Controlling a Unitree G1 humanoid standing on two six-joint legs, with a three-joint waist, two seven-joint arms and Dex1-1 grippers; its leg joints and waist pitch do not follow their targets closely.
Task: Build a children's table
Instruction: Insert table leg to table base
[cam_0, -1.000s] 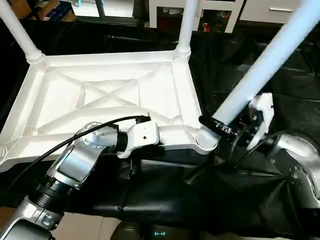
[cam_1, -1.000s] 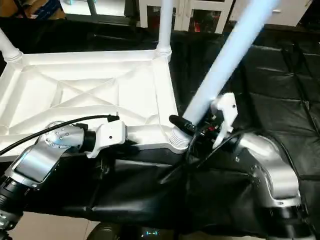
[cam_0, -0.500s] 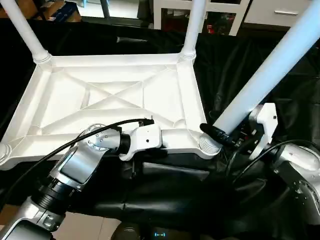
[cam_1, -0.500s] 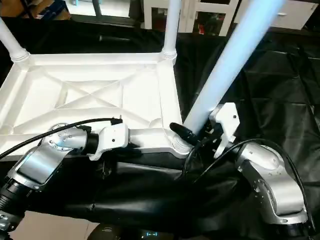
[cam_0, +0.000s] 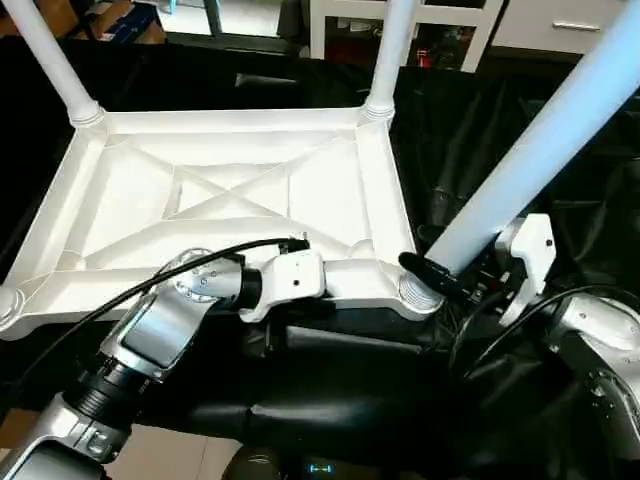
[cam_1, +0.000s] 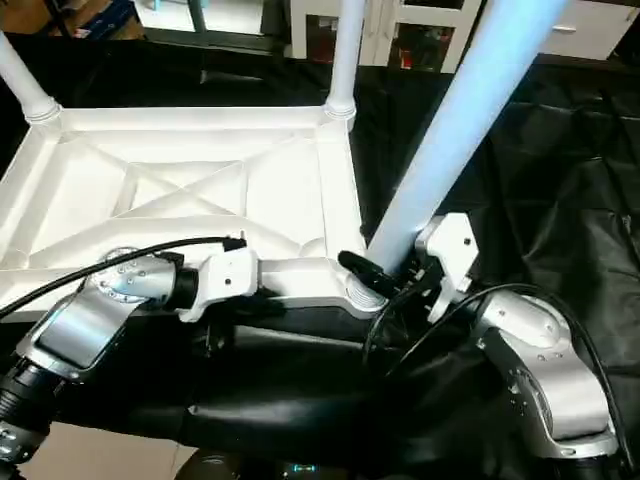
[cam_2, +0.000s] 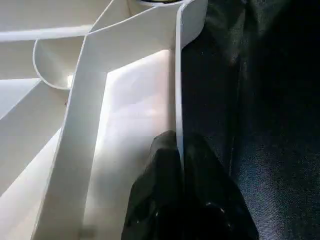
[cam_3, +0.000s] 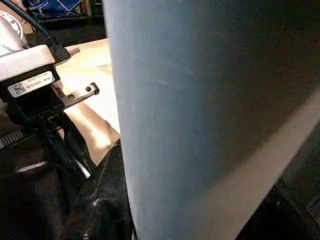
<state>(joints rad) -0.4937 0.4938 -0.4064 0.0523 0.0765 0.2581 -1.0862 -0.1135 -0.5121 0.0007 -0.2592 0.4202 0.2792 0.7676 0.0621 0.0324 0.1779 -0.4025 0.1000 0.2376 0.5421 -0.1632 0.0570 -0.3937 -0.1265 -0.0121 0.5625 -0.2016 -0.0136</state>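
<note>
From the head we see the top (cam_0: 230, 200) upside down on black sheeting (cam_0: 330, 380), X-ribs up, legs (cam_0: 390, 50) standing at its 10 and 1 o'clock corners; white cabinets (cam_0: 450, 25) behind. Our right fingers (cam_0: 440, 280) clamp a slanted leg (cam_0: 540, 150) at the 5 o'clock socket (cam_0: 415, 292).

Left wrist: our left fingers (cam_2: 177, 170) pinch the top's rim (cam_2: 178, 90).

Right wrist: the leg up close.
</note>
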